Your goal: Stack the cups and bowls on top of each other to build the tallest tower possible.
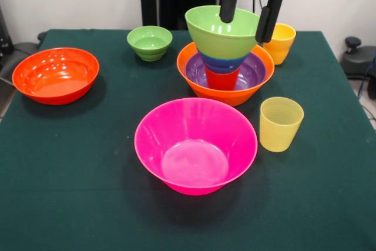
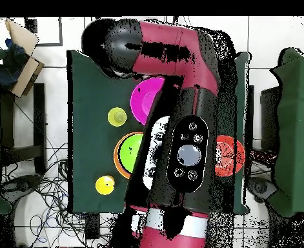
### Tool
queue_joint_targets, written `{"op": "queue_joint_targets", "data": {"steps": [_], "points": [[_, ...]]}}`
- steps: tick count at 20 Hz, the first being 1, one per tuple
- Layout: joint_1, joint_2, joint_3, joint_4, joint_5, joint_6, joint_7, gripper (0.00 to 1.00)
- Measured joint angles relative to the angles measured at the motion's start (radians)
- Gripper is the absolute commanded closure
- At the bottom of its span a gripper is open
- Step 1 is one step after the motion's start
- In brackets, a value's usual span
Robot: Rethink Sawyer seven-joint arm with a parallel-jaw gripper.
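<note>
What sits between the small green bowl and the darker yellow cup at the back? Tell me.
The tower stands between the small green bowl and that yellow cup, with the gripper at its top green bowl. The front view shows it.

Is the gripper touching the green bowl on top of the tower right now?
Cannot tell. In the front view the gripper straddles the medium green bowl's rim, one finger inside, one outside, but no contact or gap shows plainly. The overhead view hides it under the arm.
</note>
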Motion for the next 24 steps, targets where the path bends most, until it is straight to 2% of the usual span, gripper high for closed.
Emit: {"op": "queue_joint_targets", "data": {"steps": [11,18,24], "points": [[-0.031,-0.046,0.000,-0.001,0.006,0.005,0.000,0.00],[-0.081,-0.088,-0.001,-0.007,0.017,0.075,0.000,0.00],[-0.131,-0.103,0.003,-0.007,0.012,0.069,0.000,0.00]]}}
